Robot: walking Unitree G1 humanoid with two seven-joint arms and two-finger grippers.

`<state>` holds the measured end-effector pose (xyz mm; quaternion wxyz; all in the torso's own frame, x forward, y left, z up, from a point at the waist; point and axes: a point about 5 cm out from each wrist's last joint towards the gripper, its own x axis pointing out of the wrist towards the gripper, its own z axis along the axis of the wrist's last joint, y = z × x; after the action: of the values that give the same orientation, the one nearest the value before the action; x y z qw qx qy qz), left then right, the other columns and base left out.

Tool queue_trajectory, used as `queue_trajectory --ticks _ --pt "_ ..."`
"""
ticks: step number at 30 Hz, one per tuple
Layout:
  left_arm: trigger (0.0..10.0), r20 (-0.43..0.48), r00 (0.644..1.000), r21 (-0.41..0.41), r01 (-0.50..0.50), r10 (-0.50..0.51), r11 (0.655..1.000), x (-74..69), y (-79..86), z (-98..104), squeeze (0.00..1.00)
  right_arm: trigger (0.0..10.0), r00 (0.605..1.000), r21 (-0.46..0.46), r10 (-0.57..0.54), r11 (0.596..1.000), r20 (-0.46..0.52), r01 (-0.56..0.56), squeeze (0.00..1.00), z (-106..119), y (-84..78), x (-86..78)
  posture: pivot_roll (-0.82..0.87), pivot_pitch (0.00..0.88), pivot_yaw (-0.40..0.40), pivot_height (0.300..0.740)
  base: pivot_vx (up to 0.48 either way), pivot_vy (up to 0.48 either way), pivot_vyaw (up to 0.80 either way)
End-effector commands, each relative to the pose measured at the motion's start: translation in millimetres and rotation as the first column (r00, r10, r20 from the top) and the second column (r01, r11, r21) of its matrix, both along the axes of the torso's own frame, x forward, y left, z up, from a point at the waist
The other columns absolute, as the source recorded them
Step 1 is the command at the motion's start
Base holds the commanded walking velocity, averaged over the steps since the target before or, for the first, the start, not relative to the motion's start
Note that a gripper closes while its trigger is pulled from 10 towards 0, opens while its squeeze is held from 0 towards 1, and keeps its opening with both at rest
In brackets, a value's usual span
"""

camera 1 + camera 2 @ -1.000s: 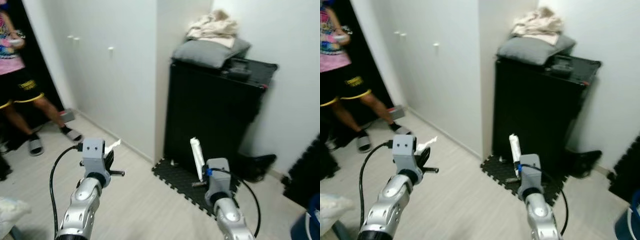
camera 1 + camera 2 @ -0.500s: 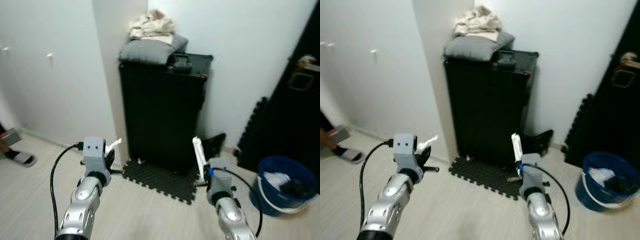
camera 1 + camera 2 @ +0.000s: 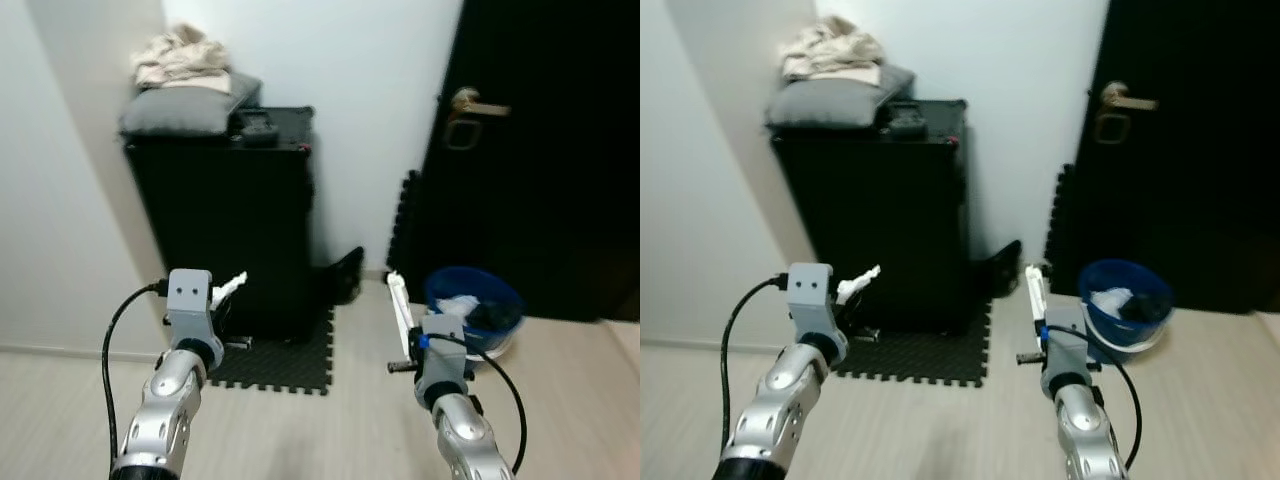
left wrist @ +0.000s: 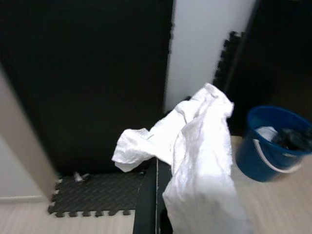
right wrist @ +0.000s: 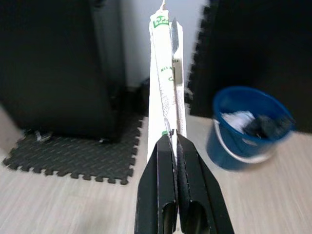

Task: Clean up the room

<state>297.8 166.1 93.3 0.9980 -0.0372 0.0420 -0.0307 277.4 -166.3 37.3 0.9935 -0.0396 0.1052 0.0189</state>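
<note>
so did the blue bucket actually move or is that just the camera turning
Cannot tell that it moved. The blue bucket keeps its place on the floor in front of the dark door, right of the black cabinet; the whole view swung, so the camera turned.

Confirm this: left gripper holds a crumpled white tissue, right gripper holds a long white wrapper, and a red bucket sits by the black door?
Not quite. The bucket is blue, as the right eye view shows. The left gripper does hold the tissue, the right gripper the wrapper, by the door.
</note>
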Motion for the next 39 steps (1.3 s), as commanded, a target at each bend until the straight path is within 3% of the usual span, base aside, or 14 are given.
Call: queue_trajectory --ticks 1,27,39 --pt "10.0 -0.003 1.000 0.008 -0.004 0.004 1.000 -0.4 0.7 -0.7 0.00 10.0 1.000 0.008 -0.001 1.000 -0.001 0.001 0.00 0.3 1.1 -0.2 0.07 0.011 0.036 0.740 0.000 0.000 -0.80" --pt "10.0 0.013 1.000 0.005 -0.026 0.026 1.000 -0.7 1.6 1.8 0.00 10.0 1.000 0.003 0.011 1.000 0.009 -0.011 0.00 2.2 1.6 2.3 0.07 0.019 0.031 0.740 0.000 0.000 -0.79" --pt "10.0 0.045 0.999 -0.019 -0.023 0.023 1.000 -0.1 2.3 7.5 0.00 10.0 0.998 -0.019 0.053 0.998 0.017 -0.053 0.00 2.6 7.7 2.5 0.07 0.017 0.024 0.740 0.022 0.000 0.00"
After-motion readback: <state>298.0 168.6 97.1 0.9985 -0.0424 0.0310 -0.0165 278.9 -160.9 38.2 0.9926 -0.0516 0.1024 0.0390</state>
